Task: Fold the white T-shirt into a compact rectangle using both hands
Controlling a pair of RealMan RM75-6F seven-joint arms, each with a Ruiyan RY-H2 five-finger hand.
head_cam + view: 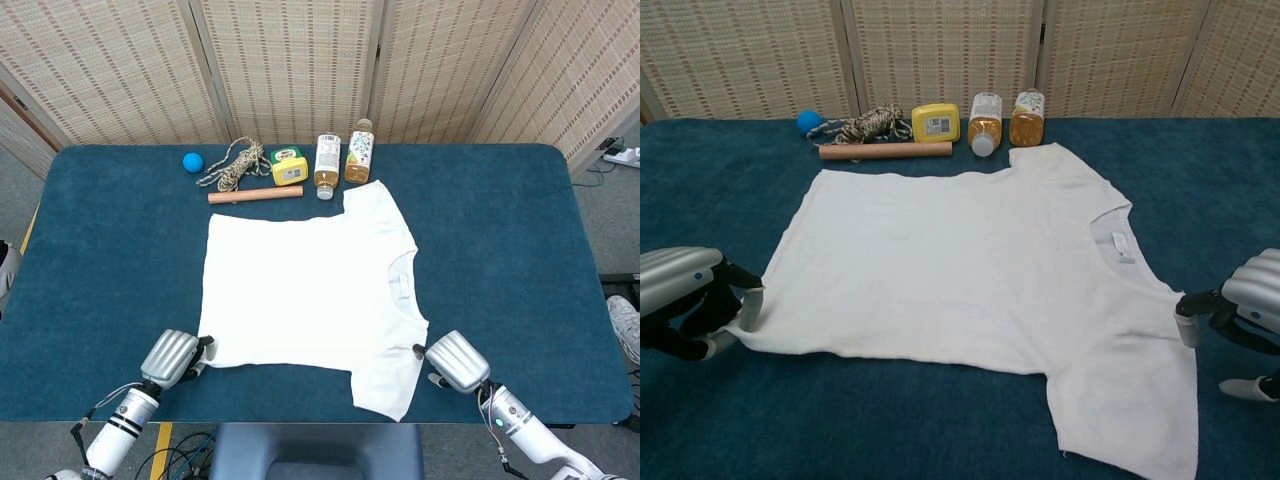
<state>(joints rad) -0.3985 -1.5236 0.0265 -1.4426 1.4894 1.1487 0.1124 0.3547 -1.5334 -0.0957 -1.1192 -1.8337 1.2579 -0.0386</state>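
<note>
2 hands (172, 357) (455, 361) at T-shirt (305, 285) edges; grip unclear.

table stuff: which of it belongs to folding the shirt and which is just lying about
For the job:
white T-shirt
left robot hand
right robot hand

Lying about:
blue ball
rope bundle
wooden stick
yellow box
two bottles

Head view steeply downward, whole table (500, 230); chest view lower, closer, same tabletop.
</note>
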